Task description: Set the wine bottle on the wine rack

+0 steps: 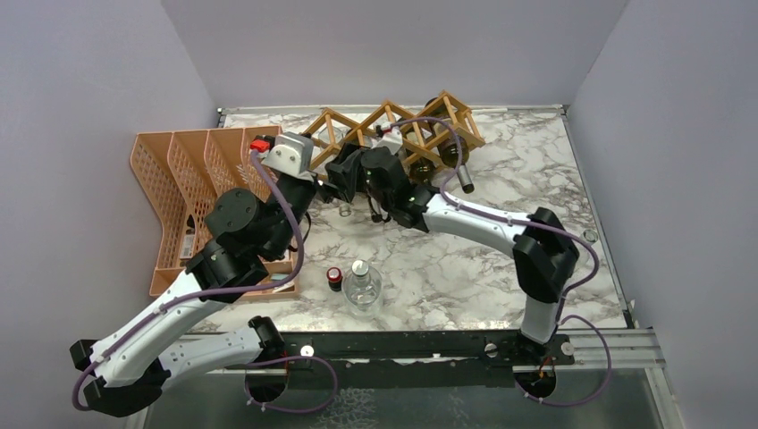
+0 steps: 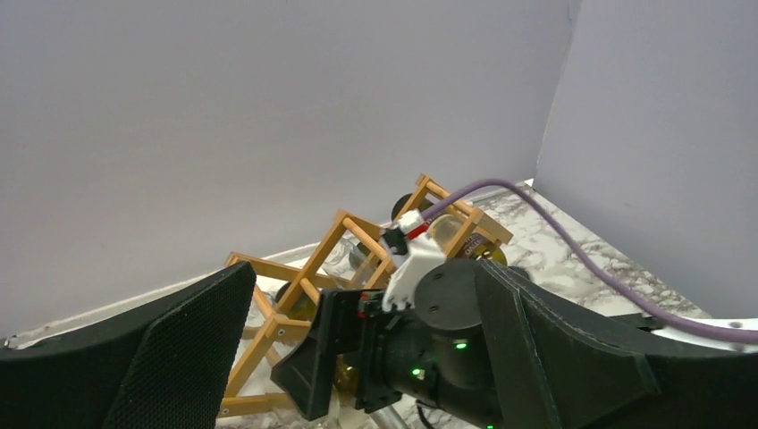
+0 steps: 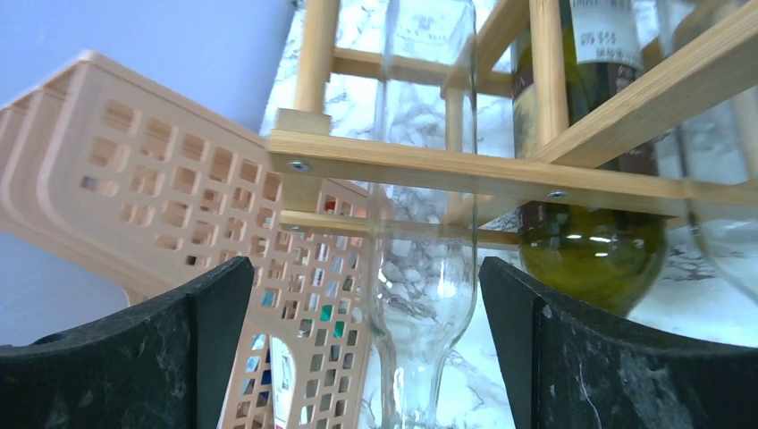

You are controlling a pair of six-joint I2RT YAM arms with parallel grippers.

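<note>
1. The wine rack (image 1: 387, 108) was seen at the far middle of the marble table (image 1: 501, 259), just right of the orange mesh organiser (image 1: 170, 188).
2. The clear wine bottle (image 3: 420, 295) was seen lying in a left-hand cell of the rack, under a slat, with its neck pointed to the near side.
3. A green bottle (image 3: 590, 241) was seen in the cell just to its right.
4. The right gripper (image 3: 365, 268) was seen released, fingers (image 3: 214, 331) spread either side of the clear bottle's neck. Contact could not be told.
5. The left gripper (image 2: 365, 273) was seen spread wide with nothing grasped, pointed at the right wrist and the rack.
6. A glass flask (image 1: 362, 284) and a red-capped vial (image 1: 334, 278) were seen standing near the table's near edge.
</note>
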